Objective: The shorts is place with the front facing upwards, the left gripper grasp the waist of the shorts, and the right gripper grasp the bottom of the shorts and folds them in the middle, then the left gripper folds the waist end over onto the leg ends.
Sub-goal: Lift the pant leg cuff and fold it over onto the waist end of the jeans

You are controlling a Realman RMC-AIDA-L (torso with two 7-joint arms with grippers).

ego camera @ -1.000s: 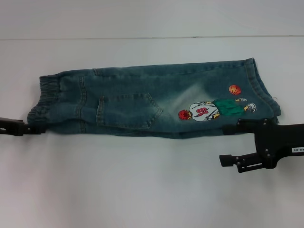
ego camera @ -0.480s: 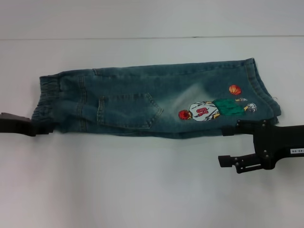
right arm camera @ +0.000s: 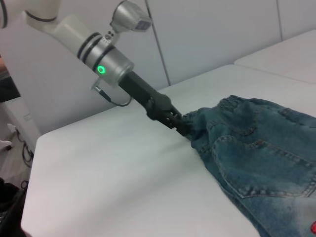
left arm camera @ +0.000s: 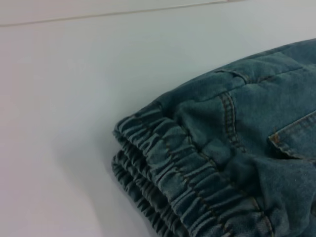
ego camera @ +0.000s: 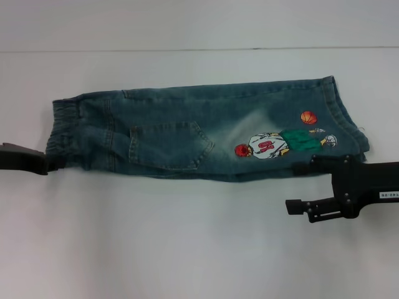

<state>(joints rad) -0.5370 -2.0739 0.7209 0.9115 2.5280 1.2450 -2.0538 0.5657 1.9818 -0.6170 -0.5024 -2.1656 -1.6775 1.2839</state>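
White table [ego camera: 187, 249] carries the shorts [ego camera: 199, 134], folded lengthwise, pocket & print side up, waist toward robot's left. Left gripper [ego camera: 55, 164] sits at the waist of the shorts [ego camera: 62, 134], near corner; can't tell if clamped. Right gripper [ego camera: 299, 187] has fingers spread, upper one hovering above the near edge by the leg ends [ego camera: 346, 115].

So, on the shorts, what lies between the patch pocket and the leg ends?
In the head view, the cartoon basketball-player print lies on the shorts between the patch pocket and the leg ends, with a pale faded streak beside it.
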